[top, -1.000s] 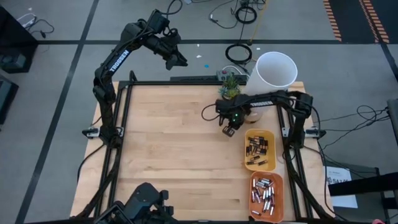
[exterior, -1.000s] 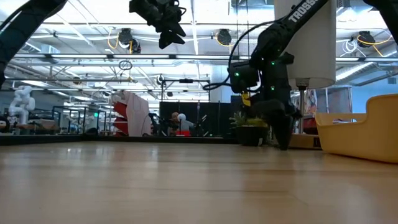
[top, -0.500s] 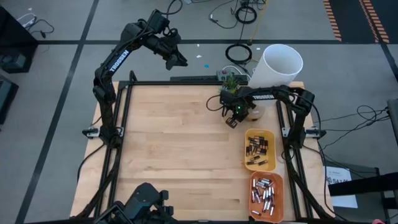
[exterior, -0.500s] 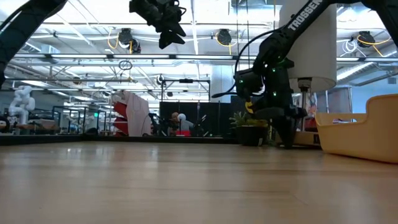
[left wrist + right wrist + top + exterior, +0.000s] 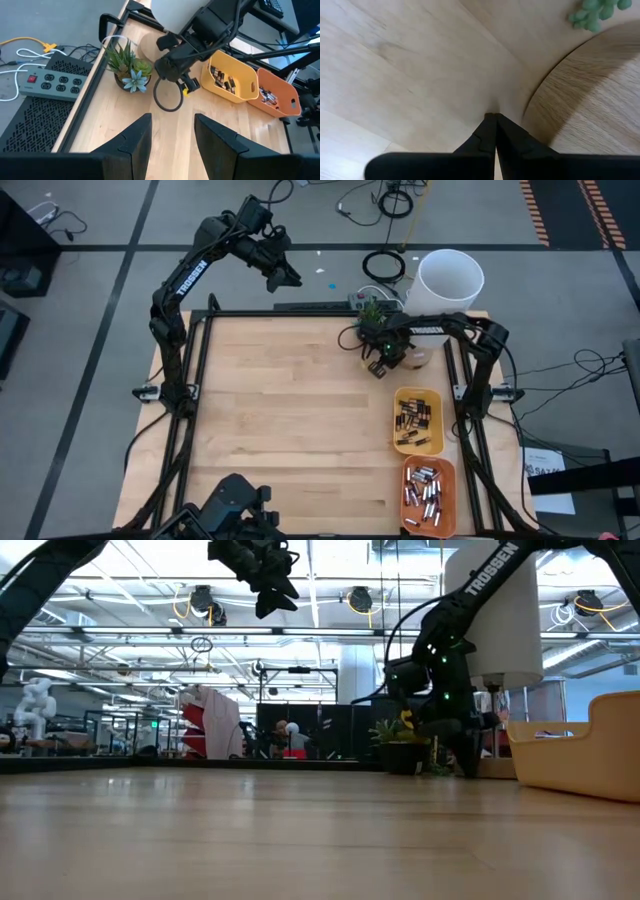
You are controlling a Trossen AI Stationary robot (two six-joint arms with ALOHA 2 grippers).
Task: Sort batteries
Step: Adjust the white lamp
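Dark batteries (image 5: 415,418) lie in the yellow tray (image 5: 399,404), and silvery batteries (image 5: 425,490) lie in the orange tray (image 5: 447,472) at the table's right edge. My right gripper (image 5: 378,368) is shut, with nothing showing between its fingers. It points almost straight down at the far right of the table, beside a round wooden disc (image 5: 590,100), and stands beyond the yellow tray. My left gripper (image 5: 293,280) hangs open, high over the table's far edge; nothing is between its fingers (image 5: 135,137). My right gripper has its shut fingertips (image 5: 492,120) right at the table top, next to the rim of the wooden disc. They come from above, pointing down. Whether they touch the wood, I cannot tell.
A lamp with a white shade (image 5: 445,285) and a small potted plant (image 5: 372,310) stand at the far right corner. A black cable loop (image 5: 167,97) hangs from the right arm. A power strip (image 5: 52,80) lies beyond the far edge. Bare wood fills the table's middle and left.
My right gripper has slid low over the table toward the far edge and a little to the right, away from the yellow tray and up to the wooden disc. Its wrist has rolled slightly, and the fingers have stayed shut.
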